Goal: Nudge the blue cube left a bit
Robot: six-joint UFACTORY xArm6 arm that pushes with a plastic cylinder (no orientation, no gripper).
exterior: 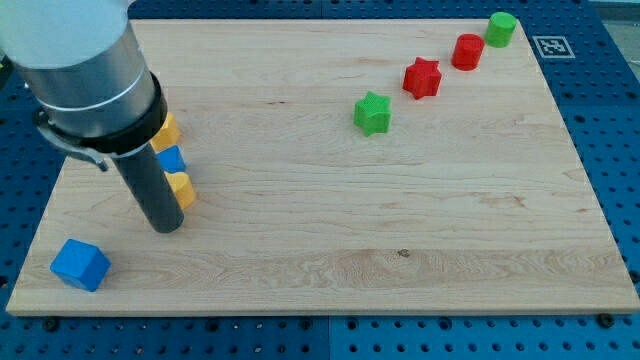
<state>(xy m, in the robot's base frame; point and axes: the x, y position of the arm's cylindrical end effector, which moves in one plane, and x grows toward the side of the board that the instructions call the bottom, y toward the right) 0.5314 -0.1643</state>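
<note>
My tip [167,228] rests on the board [400,250] near the view's left edge; it is a bare rod with nothing to open or close, and it grips nothing. Just right of the rod, partly hidden behind it, three small blocks stand in a column: a yellow block [168,131] at the top, a small blue block [173,159] in the middle, and another yellow block [182,188] nearest the tip, perhaps touching the rod, though I cannot tell. The blue cube [80,264] lies apart, below and left of the tip, near the board's bottom-left corner. Well away, toward the view's top right, a diagonal row climbs: green star [373,112], red star [422,78], red cylinder [467,51], green cylinder [501,29].
</note>
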